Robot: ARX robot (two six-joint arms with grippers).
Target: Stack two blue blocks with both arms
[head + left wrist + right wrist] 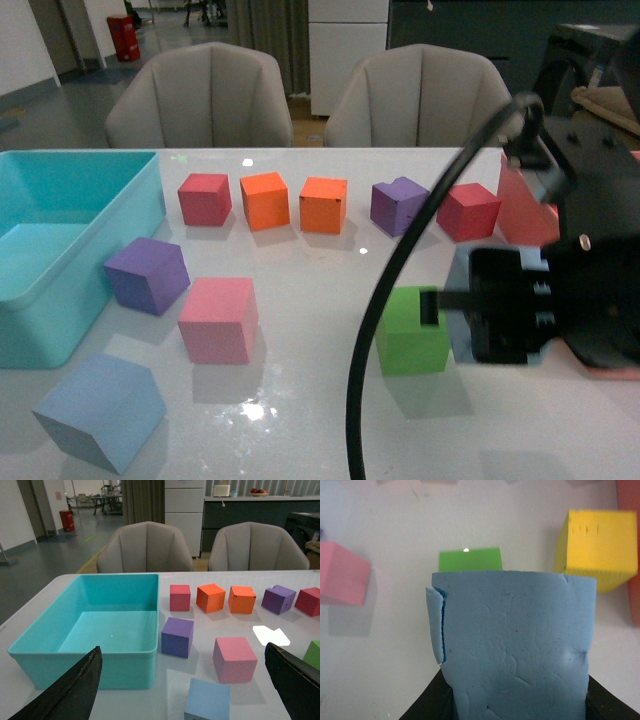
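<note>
The right gripper (445, 303) of black metal is clamped on a sky-blue foam cube (515, 640), whose rough face fills the right wrist view and has a torn flap along one edge. This cube is at the right side of the white table (300, 440), just right of a green foam cube (410, 335). It is held clear of the tabletop. A yellow foam cube (597, 547) lies near it. Faint marks are pressed into the yellow cube's top edge, too small to read. A thick black cable (370, 330) arcs across the front view ahead of the gripper.

The second sky-blue foam cube (100, 410) sits free at the near left of the table, close to the near corner of the teal plastic bin (135, 225) and nearer than a pink foam cube (218, 318). A purple foam cube (147, 275) stands just beyond the pink one, beside the bin.

The left gripper (182, 647) has its black fingers (75, 690) spread wide with nothing between them, and it looks over the bin and the near cubes.

Along the far side runs a row of red, orange, orange, purple and red cubes. Two grey chairs (200, 95) stand behind the table.
</note>
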